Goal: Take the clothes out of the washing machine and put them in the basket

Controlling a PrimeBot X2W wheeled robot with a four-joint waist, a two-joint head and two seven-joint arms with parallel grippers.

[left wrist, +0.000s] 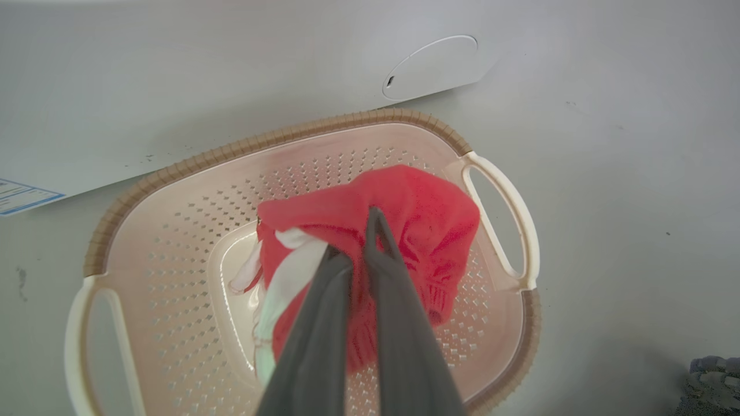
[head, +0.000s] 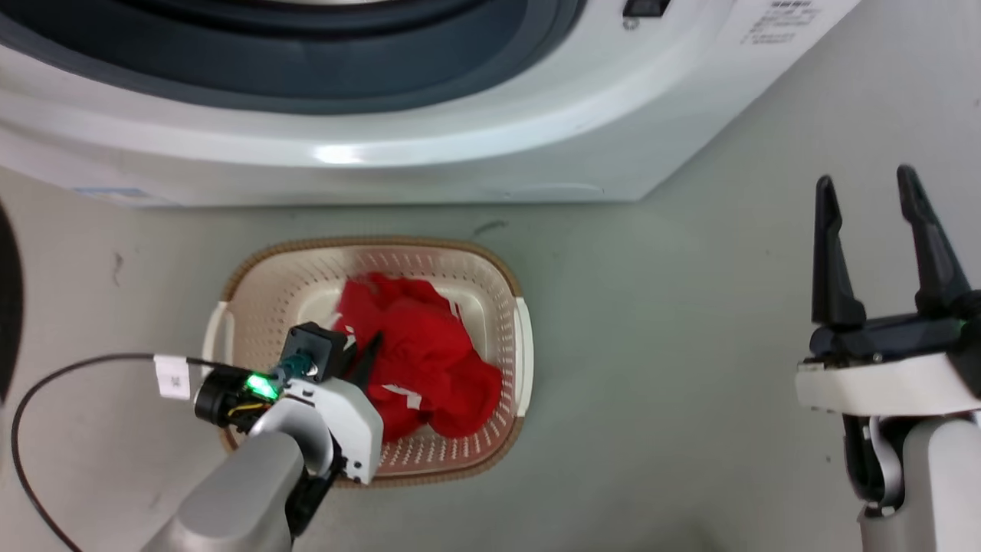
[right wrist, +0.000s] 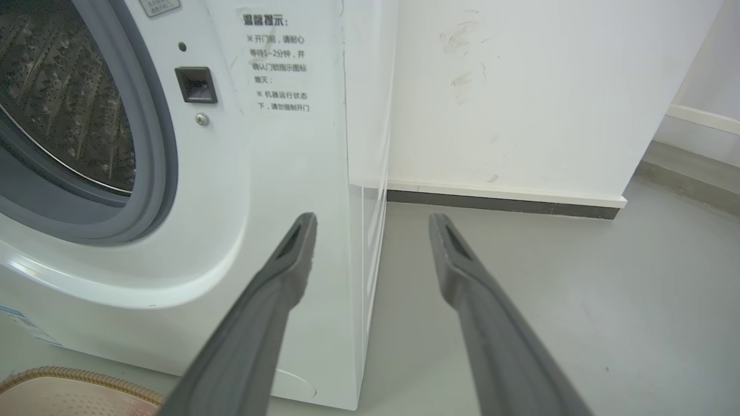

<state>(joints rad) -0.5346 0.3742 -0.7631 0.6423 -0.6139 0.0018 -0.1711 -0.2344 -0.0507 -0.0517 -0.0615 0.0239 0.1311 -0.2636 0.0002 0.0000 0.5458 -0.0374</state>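
The red clothes (head: 429, 360) with white trim lie bunched in the cream basket (head: 368, 244), which stands on the floor just in front of the white washing machine (head: 460, 138). My left gripper (head: 360, 356) points down into the basket. In the left wrist view its fingers are shut on a fold of the clothes (left wrist: 416, 208), low over the basket (left wrist: 277, 138) floor. My right gripper (head: 866, 180) hangs open over bare floor at the right, holding nothing. In the right wrist view it (right wrist: 373, 219) faces the washing machine's (right wrist: 277, 173) front right corner, with the steel drum (right wrist: 58, 86) behind the porthole.
A black cable (head: 46, 383) loops over the floor left of the basket. A dark curved edge (head: 8, 307) shows at the far left. Right of the washer stands a white wall (right wrist: 520, 86) with grey floor (right wrist: 578, 318) in front of it.
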